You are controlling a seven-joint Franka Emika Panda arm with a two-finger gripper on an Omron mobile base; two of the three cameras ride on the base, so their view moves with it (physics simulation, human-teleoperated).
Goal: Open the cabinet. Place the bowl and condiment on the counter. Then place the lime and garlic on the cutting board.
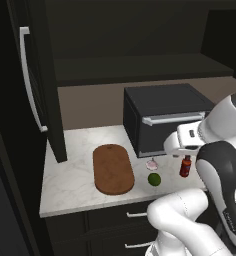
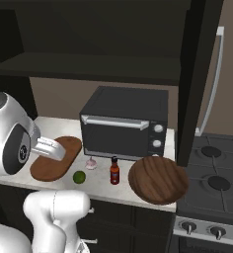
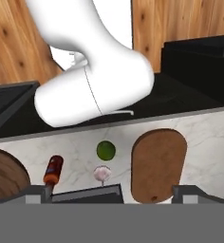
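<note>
Gripper (image 3: 109,194) jaws spread wide, empty, above the counter (image 1: 70,185).
Beside the cutting board (image 1: 113,169): lime (image 1: 154,179), garlic (image 1: 152,164), then condiment (image 1: 185,167); bowl (image 2: 158,179) farthest, cabinet (image 1: 37,80) open.

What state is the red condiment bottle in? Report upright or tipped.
Upright. The condiment stands on the counter with its black cap on top, between the lime and the bowl.

On counter (image 2: 59,123), L to R: board (image 2: 55,158), lime (image 2: 79,177) w/ garlic (image 2: 91,163) behind, bottle (image 2: 114,171), bowl (image 2: 158,179); oven (image 2: 126,123) prob. just behind.
</note>
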